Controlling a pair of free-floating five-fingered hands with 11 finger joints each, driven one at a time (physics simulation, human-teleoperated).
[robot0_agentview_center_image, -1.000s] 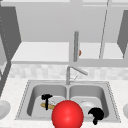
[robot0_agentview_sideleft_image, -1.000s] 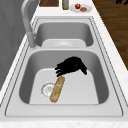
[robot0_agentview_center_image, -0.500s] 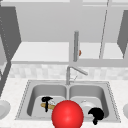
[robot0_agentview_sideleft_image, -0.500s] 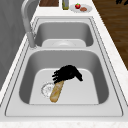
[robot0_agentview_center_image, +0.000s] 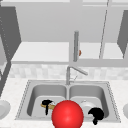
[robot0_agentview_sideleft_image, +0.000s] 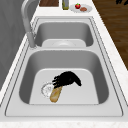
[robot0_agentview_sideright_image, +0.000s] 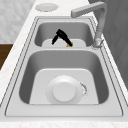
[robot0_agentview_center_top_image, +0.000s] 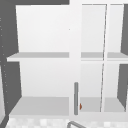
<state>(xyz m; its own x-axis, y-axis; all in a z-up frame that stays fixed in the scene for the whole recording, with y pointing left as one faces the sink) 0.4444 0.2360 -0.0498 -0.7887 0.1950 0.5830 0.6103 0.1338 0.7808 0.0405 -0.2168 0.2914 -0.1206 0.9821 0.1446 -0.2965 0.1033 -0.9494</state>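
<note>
My left hand (robot0_agentview_sideleft_image: 67, 79) low in left basin (robot0_agentview_sideleft_image: 100, 75), fingers curled over end of bread roll (robot0_agentview_sideleft_image: 56, 94) lying beside drain (robot0_agentview_sideleft_image: 46, 88). Roll likely light, soft, crushable; grip mid-length gently. My right hand (robot0_agentview_center_image: 96, 114) idle in front of counter, fingers unclear.

The sink (robot0_agentview_sideleft_image: 100, 82) looks like brushed, matt metal. The baguette (robot0_agentview_sideleft_image: 56, 94) has a tan, crusty surface. The left hand (robot0_agentview_sideleft_image: 67, 79) is matt black.
</note>
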